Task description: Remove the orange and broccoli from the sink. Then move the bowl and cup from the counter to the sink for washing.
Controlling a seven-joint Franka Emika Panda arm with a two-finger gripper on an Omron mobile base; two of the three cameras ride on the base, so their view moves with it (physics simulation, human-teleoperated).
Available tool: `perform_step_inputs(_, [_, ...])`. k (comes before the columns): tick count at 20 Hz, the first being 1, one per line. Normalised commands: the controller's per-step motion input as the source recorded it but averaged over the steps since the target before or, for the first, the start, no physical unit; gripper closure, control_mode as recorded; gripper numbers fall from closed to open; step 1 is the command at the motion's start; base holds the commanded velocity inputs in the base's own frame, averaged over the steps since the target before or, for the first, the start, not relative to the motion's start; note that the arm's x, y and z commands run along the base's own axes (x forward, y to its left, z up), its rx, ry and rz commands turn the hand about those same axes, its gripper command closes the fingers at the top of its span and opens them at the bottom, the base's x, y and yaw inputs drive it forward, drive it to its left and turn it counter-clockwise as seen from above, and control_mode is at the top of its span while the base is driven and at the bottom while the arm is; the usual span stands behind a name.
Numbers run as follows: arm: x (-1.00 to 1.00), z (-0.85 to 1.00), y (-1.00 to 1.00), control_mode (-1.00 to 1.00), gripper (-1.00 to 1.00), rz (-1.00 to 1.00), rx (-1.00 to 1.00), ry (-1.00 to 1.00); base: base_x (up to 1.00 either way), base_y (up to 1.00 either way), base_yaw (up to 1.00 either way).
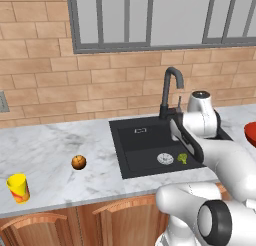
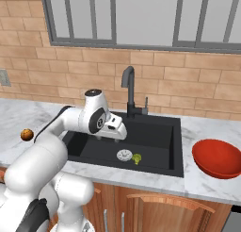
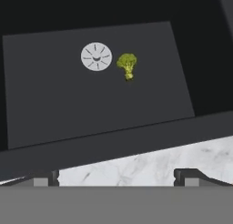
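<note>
One item remains in the sink: the broccoli beside the drain. The orange sits on the counter. The gripper, wide open and empty, must next descend over the floret.

Brick wall — window above

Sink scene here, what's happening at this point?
The robot's hand hangs open over the black sink, holding nothing. The broccoli lies on the basin floor beside the white drain. The orange already sits on the counter left of the sink. The yellow cup stands further left near the counter's front edge, and the red bowl rests on the counter right of the sink. Broccoli looks like the next pick.
</note>
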Motion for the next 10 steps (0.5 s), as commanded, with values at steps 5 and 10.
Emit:
perform_step_inputs(5, [0.02,-0.22,-0.12,-1.00,-1.00,0.00,0.00,0.00,0.00,0.00,0.00])
perform_step_inputs(10, [0.01,-0.25,-0.04,-1.00,-1.00,-0.02,0.00,0.00,0.00,0.00,0.00])
